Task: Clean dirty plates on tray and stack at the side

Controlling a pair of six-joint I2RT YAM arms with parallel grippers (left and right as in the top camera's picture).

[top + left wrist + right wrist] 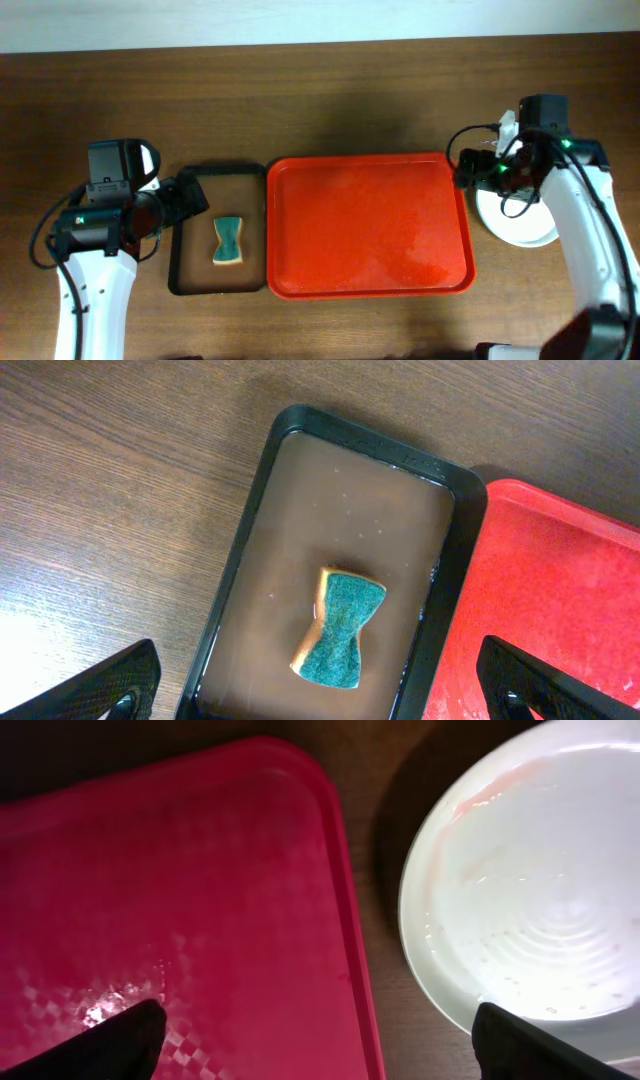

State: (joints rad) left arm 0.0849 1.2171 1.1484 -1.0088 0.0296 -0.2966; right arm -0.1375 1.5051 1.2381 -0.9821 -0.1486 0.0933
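My right claw [320, 1050] is wide with nothing between its fingers, hovering over the gap between the red tray [368, 225] and the white plate [540, 890]. The plate sits on the table [320, 100] just right of that tray, faint pink streak near its rim, can't tell if other plates lie under it. My left claw [320, 695] is wide too, holding nothing, above the black-rimmed brown tray [245, 530], where a green sponge [340, 630] lies, just left of the red tray

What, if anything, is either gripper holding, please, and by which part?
Nothing: the left gripper hangs open above the sponge, the right gripper open by the white plate.
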